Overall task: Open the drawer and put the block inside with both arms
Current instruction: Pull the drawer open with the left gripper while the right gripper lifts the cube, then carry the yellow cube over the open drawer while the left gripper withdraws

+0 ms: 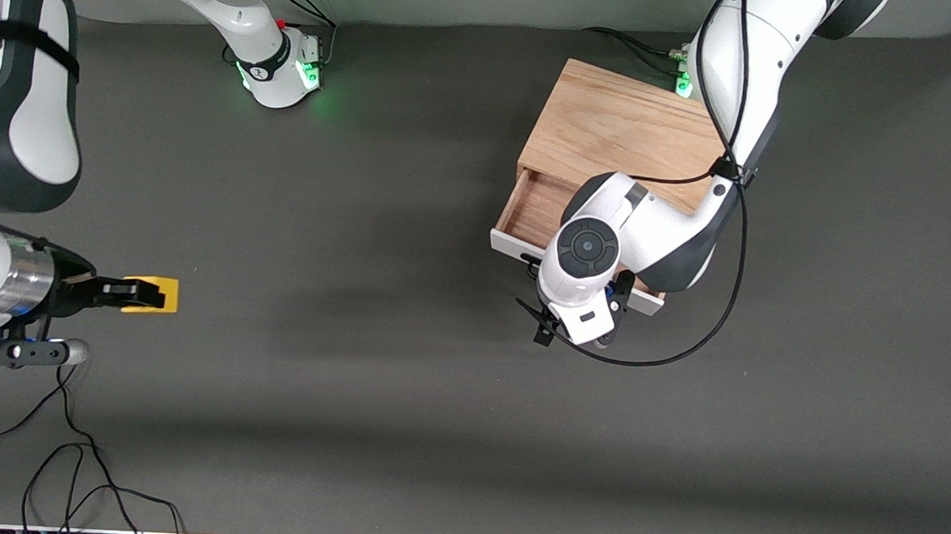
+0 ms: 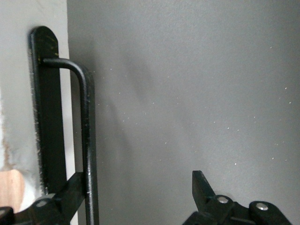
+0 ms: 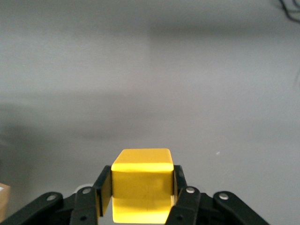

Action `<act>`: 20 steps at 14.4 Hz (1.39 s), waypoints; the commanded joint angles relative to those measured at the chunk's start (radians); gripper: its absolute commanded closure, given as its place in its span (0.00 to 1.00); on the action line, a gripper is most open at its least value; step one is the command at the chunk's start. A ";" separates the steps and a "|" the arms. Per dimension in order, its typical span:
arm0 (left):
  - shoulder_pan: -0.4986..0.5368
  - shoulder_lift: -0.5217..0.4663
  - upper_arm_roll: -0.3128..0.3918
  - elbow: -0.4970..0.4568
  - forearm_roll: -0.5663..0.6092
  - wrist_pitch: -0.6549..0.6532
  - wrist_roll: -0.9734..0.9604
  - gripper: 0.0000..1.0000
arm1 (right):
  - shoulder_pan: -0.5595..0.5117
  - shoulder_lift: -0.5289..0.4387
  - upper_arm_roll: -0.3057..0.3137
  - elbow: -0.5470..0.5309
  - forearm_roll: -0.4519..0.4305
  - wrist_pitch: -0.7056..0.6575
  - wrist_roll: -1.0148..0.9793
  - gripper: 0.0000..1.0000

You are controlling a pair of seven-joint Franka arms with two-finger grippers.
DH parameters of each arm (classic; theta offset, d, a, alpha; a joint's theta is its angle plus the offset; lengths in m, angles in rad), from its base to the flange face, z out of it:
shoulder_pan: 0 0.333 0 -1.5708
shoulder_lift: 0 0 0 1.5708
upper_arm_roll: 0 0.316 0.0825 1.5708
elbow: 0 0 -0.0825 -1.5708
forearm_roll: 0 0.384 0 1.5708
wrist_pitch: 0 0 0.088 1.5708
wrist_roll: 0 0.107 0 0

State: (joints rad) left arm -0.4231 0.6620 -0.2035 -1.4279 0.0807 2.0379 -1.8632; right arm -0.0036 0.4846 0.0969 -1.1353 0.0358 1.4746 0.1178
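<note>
The drawer stands partly pulled out of the oak box, with its wood interior showing. My left gripper is over the drawer's white front. In the left wrist view the left gripper is open, with the black bar handle just inside one finger. My right gripper is shut on the yellow block high over the table at the right arm's end. The right wrist view shows the block clamped between both pads of the right gripper.
Loose black cables lie on the dark mat near the front edge under the right arm. A black cable loops from the left arm beside the drawer front. The arm bases stand along the back edge.
</note>
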 commanded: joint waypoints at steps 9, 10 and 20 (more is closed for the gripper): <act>-0.016 0.027 0.013 0.089 0.039 0.071 -0.028 0.00 | 0.008 -0.024 0.326 0.060 0.007 -0.051 0.601 0.87; -0.011 0.019 0.013 0.102 0.047 0.070 -0.019 0.00 | 0.011 -0.024 0.343 0.060 0.007 -0.047 0.632 0.87; 0.355 -0.215 0.004 0.109 -0.103 -0.287 0.712 0.00 | 0.281 0.037 0.348 0.048 -0.034 0.229 1.044 0.87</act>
State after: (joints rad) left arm -0.1267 0.5044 -0.1877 -1.2977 0.0221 1.8289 -1.3134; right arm 0.2316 0.4959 0.4499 -1.0905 0.0301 1.6381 1.0675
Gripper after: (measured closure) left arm 0.000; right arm 0.454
